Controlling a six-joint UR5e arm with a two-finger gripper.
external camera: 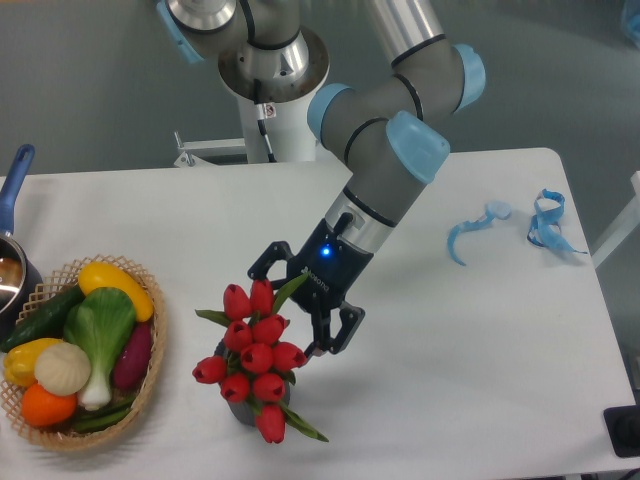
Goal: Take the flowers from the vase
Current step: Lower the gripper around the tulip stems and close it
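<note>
The flowers (255,355), a bunch of red tulips with green leaves, stand upright in the vase (245,408), a small dark grey cylinder mostly hidden under the blooms, on the white table's front middle. My gripper (286,312) is open and hangs just above and right of the bunch's top. One finger (262,266) sits above the upper tulips and the other (330,335) lies beside the right-hand blooms. A green leaf pokes up between the fingers. Nothing is held.
A wicker basket (148,375) of colourful vegetables sits at the front left. A blue-handled pot (14,190) is at the left edge. Blue ribbon pieces (510,227) lie at the back right. The arm's base column (270,120) rises behind the table.
</note>
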